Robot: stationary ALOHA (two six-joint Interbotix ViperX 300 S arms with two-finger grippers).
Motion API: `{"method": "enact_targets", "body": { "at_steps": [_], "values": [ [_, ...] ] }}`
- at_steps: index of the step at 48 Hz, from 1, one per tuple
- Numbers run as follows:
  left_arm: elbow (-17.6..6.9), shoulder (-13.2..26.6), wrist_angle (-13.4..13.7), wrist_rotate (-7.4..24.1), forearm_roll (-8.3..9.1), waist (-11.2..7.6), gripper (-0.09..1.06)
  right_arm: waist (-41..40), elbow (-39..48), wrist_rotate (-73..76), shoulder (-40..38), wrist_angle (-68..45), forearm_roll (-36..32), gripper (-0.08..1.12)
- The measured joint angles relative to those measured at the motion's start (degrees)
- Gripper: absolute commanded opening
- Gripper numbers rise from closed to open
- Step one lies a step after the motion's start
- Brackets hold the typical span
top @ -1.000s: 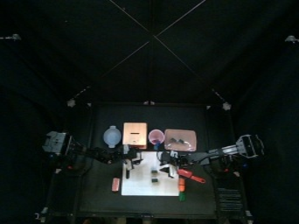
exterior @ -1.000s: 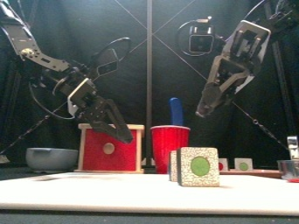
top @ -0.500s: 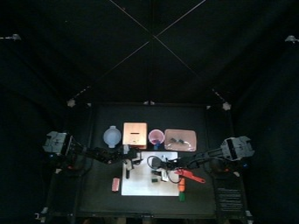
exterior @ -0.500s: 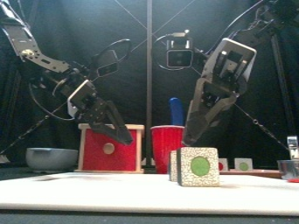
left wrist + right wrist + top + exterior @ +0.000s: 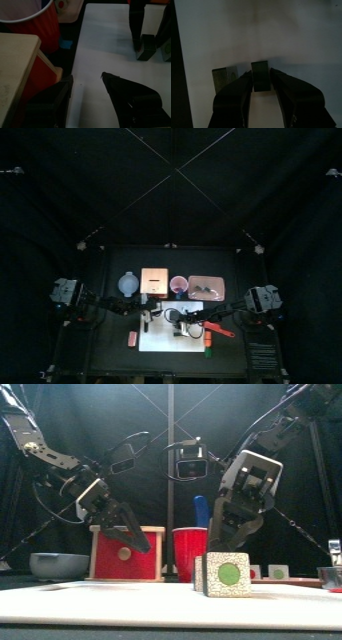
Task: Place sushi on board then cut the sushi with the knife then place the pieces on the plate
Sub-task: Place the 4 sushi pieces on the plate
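The left gripper hangs with jaws parted over the left part of the white cutting board, clear of the sushi. Two sushi pieces stand on edge near mid-board. The right gripper, the nearer one, is already down around one piece with jaws spread either side of it, so it only needs to close.

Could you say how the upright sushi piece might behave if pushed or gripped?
The sushi piece stands upright, slab-like, on the white cutting board, so a nudge would probably tip it. Its flat faces look rigid, so a pinch should hold.
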Motion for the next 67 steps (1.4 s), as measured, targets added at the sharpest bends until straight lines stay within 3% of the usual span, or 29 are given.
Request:
{"method": "enact_targets", "body": {
  "at_steps": [9, 19, 35, 46, 67],
  "values": [
    [0.0, 0.0, 0.44, 0.0, 0.0, 0.0, 0.86, 0.0, 0.26, 0.35, -0.79, 1.85, -0.35, 0.57],
    [0.0, 0.0, 0.79, 0.0, 0.0, -0.09, 0.86, -2.02, 4.92, 0.35, -9.05, 7.12, 0.88, 0.57],
    [-0.09, 0.0, 0.79, 0.0, 0.0, 0.18, 0.86, -17.14, 19.95, 0.44, -29.79, 15.12, 0.7, 0.58],
    [-0.35, 0.0, 0.79, 0.0, 0.0, 0.26, 0.86, -28.65, 26.46, 0.0, -39.99, 18.28, -1.23, 0.58],
    [-1.41, 0.35, 0.79, 0.0, 0.0, 0.79, 0.86, -38.94, 32.43, -0.35, -42.28, 15.29, -5.01, 0.74]
  ]
}}
